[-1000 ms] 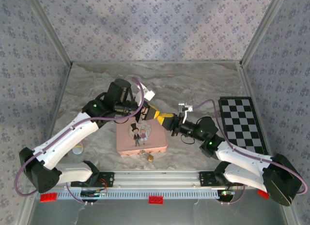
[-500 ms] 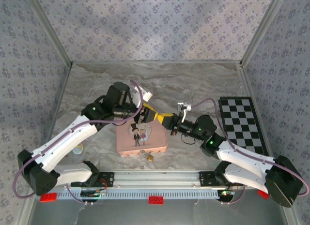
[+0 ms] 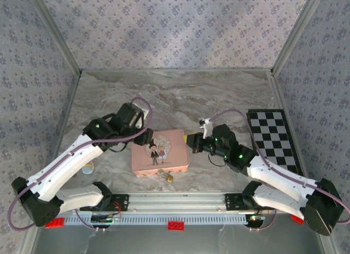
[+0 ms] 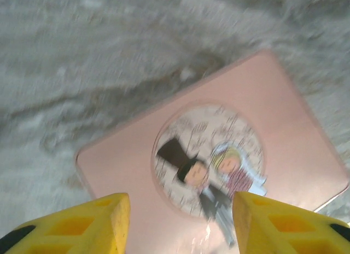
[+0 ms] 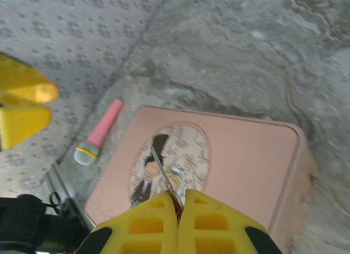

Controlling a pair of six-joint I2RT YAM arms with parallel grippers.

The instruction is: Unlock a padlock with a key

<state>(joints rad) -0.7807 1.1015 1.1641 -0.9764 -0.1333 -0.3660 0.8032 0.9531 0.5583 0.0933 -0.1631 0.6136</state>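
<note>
Retreat from the earlier meeting over the pink tin's (image 3: 170, 155) far edge.
Left gripper (image 4: 180, 209), now left of the tin, gapes empty; right gripper (image 5: 178, 198), at its right edge, pinches the key (image 5: 163, 175); padlock (image 3: 170, 178) lies at its near edge.

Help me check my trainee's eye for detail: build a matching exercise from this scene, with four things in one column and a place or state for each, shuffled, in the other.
Things:
1. left claw
2. right claw
3. padlock
4. checkered board

Places or states:
A. on the right side of the table
B. shut on the key
C. open, holding nothing
D. beside the near edge of the pink tin

Pairs: 1-C, 2-B, 3-D, 4-A
</note>
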